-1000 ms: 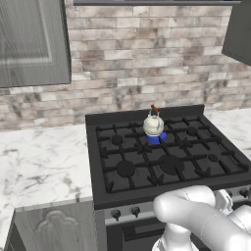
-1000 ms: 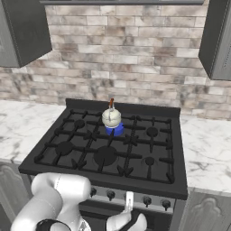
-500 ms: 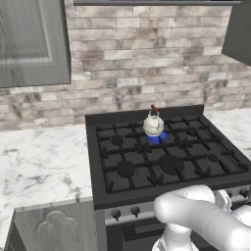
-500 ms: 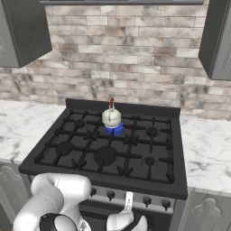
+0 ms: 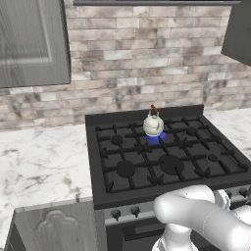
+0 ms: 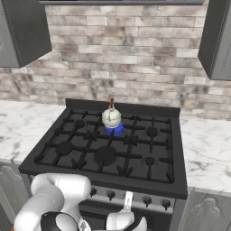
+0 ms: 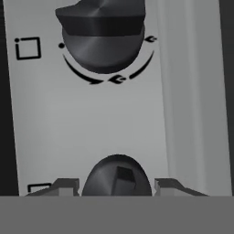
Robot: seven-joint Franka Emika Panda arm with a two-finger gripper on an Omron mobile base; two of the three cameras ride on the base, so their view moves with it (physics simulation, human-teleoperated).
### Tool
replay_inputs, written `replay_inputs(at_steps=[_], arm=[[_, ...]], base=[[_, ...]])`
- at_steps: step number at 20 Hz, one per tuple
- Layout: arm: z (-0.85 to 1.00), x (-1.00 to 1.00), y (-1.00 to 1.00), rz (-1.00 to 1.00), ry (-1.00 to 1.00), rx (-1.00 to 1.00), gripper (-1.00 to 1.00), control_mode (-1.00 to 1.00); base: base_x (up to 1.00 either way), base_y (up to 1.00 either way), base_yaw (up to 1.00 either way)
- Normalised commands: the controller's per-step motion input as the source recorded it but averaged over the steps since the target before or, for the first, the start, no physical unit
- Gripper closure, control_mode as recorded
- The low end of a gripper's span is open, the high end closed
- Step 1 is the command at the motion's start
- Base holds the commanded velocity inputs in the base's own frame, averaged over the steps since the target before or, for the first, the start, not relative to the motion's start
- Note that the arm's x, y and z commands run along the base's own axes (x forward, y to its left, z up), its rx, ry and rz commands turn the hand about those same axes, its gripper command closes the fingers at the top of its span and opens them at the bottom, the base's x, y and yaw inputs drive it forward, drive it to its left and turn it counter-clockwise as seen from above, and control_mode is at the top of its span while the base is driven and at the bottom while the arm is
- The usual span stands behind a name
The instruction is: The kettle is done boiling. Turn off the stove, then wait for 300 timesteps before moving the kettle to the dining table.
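The cream-white kettle (image 5: 153,125) (image 6: 111,117) stands on a back middle burner of the black stove (image 5: 147,195) (image 6: 103,179), with a blue flame (image 5: 155,139) (image 6: 115,131) under it. My gripper (image 6: 127,200) (image 7: 116,185) is low at the steel front panel. In the hand view its two fingertips (image 7: 64,186) close in on a dark knob (image 7: 116,176) from both sides. A second knob (image 7: 103,36) sits further along the panel. The dining table is out of view.
White marble counters (image 5: 39,162) (image 6: 207,144) flank the stove on both sides. A brick wall (image 5: 147,59) rises behind it, and dark upper cabinets (image 6: 25,31) hang at left and right. My white arm (image 5: 201,218) crosses low in front of the range.
The hand at the front panel has shifted only slightly. The kettle and the blue flame stand as before.
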Motion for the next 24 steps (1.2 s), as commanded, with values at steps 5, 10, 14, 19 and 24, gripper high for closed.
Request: replay_inputs(at_steps=[5, 10, 14, 19, 24], arm=[[-0.46, -0.01, -0.72, 0.0, -0.01, 0.66, 1.0, -1.0], [-0.31, -0.08, -0.8, 0.0, 0.0, 0.74, 1.0, -1.0], [-0.04, 0.0, -0.69, 0.0, 0.03, 0.56, 1.0, -1.0], [-0.21, -0.01, -0.57, 0.0, 0.0, 0.36, 1.0, -1.0], [-0.12, 0.0, -0.43, 0.01, -0.07, 0.11, 1.0, -1.0]], base=[[0.0, 0.0, 0.0], [0.0, 0.0, 0.0], [0.0, 0.0, 0.0], [0.0, 0.0, 0.0], [0.0, 0.0, 0.0]])
